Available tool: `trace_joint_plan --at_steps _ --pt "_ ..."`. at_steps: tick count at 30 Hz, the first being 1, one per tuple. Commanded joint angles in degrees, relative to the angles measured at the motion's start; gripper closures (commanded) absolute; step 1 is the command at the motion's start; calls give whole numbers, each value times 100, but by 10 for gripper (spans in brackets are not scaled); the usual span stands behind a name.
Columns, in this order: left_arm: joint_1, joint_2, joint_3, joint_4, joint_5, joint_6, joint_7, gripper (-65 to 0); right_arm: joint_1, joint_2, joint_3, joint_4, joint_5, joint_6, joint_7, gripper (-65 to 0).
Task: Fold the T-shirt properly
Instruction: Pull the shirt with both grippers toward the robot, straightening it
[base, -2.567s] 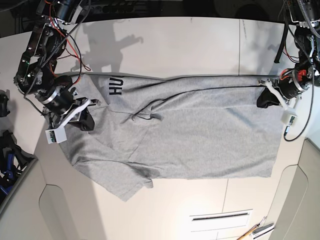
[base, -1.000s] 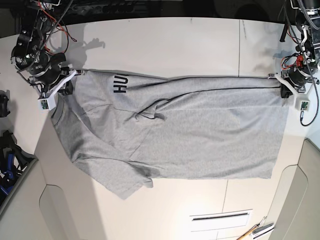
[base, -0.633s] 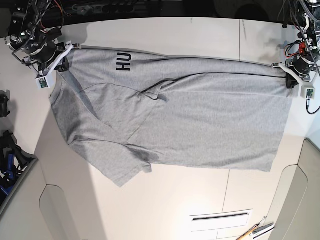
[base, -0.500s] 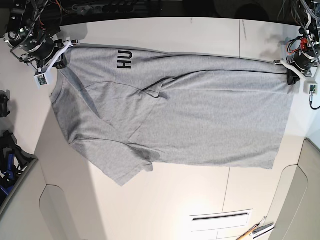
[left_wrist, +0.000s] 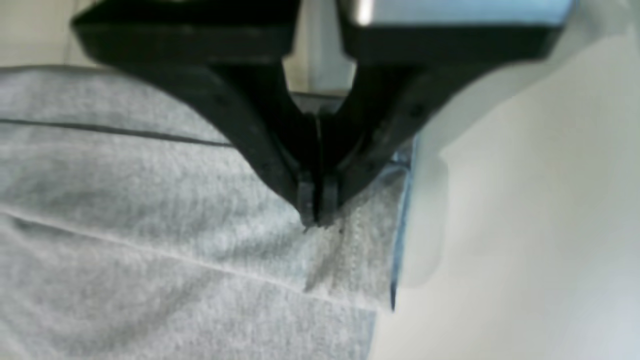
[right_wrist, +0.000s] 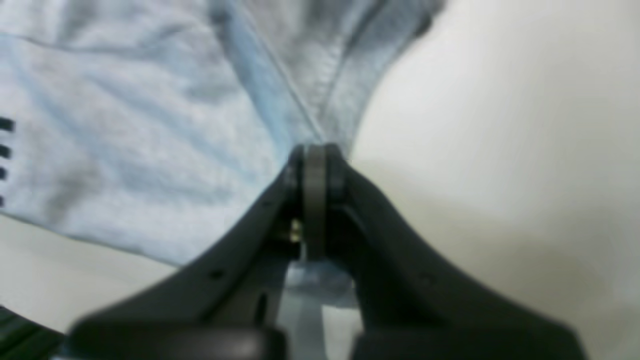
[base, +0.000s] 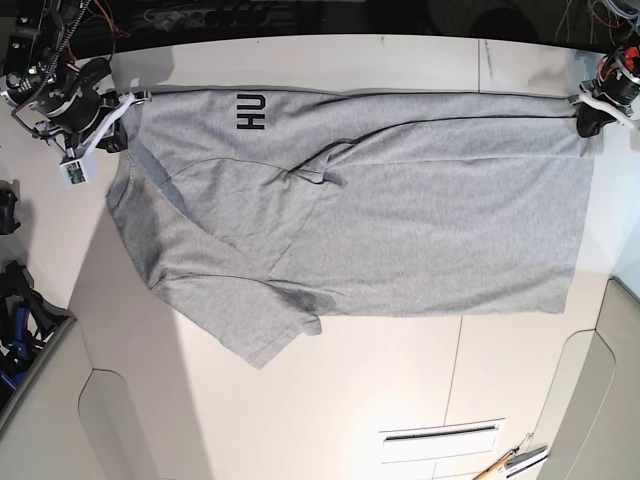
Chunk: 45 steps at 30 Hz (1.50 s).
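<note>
The heather-grey T-shirt lies spread across the table, its far edge stretched between both arms, black letters "HU" near the far left. One sleeve points toward the front. My left gripper is shut on the shirt's hem corner at the far right; the left wrist view shows its jaws pinching the stitched hem. My right gripper is shut on the shoulder edge at the far left; the right wrist view shows it clamping a bunched fold of the shirt.
The white table has a bare strip behind the shirt and bare surface in front. A slot and small tools lie at the front right. Dark gear sits at the left edge.
Both grippers have pulled the shirt's far edge toward the back of the table and stretched it wider. The whole shirt has slid back and lies flatter.
</note>
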Motion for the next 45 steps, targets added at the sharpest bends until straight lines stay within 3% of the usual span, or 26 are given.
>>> trace_joint_plan --at_steps 1,9,19,28,33,41,45 --pt "195 66 79 -109 284 -15 850 0 42 50 28 107 70 -17 59 0" --pt "474 61 79 -109 155 -15 909 0 -59 50 28 107 129 -17 -455 0" --pt "522 59 79 -109 129 -79 1213 0 -463 50 81 120 63 -17 -448 0" --pt "828 59 -398 -109 39 -155 1207 0 -496 153 673 125 131 26 -444 0" --pt "841 57 -695 -109 -560 -459 1255 0 -496 341 741 125 437 24 -444 0" --pt "837 57 -726 -28 -1462 -578 1423 0 -470 339 741 127 496 22 -361 0" --pt "835 57 -726 363 -1593 -578 1423 0 -372 339 741 142 706 20 -363 0"
